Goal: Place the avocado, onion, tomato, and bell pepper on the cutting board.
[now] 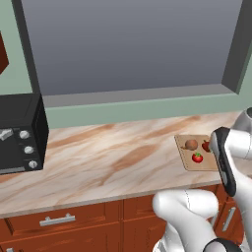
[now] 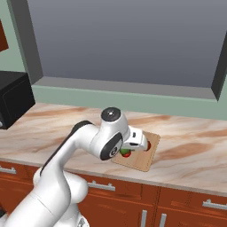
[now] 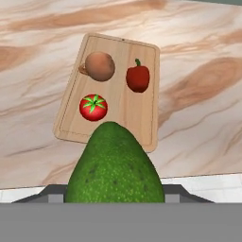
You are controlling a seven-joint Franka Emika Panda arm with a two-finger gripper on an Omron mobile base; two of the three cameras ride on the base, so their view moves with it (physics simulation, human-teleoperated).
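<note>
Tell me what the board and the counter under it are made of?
The cutting board looks like pale wood with a matte finish: faint straight grain and a groove around its edge. The counter looks like polished marble or stone, cream with brown swirly veins. It's all rendered, so that's only how they look.

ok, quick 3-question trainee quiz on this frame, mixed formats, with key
1. True or false: the onion, tomato and bell pepper already lie on the cutting board.
2. Multiple choice: what is the gripper shut on? A) the tomato B) the avocado C) nothing
3. Fill in: in the left base view, the black appliance with knobs at the far left of the counter is a ______.

Key
1. True
2. B
3. toaster oven
</note>
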